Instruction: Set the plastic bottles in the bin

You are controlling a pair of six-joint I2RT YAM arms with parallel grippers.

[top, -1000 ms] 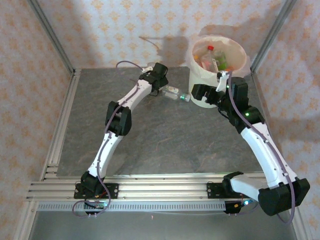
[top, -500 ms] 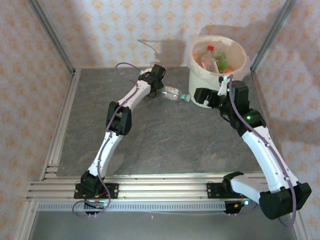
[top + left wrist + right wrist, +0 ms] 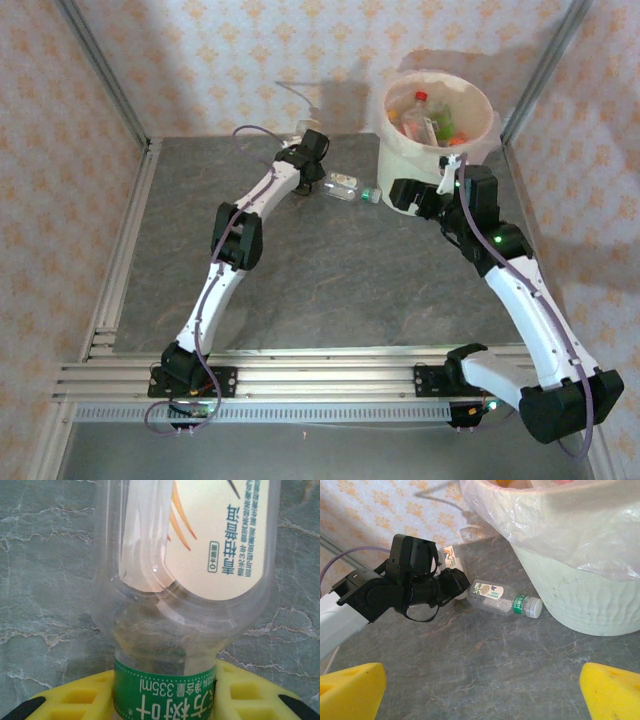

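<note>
The plastic bottles (image 3: 425, 118) mostly lie heaped in the bin (image 3: 400, 150), which stands at 1 o'clock on the table (image 3: 330, 270). The left gripper (image 3: 165, 702) has its jaws clamped on the green neck band of 1 cream-labelled bottle (image 3: 190, 580), yellow pads (image 3: 75, 700) on either side. It is at 12 o'clock, close to the back wall (image 3: 200, 60). A loose bottle (image 3: 348, 187) lies on its side at the bin's 9 o'clock, its capped end near the bin wall. The right gripper (image 3: 482, 690) hangs just beside the bin at its 6 o'clock, jaws wide apart and holding nothing. Bare tabletop spreads from 3 round to 9 o'clock.
</note>
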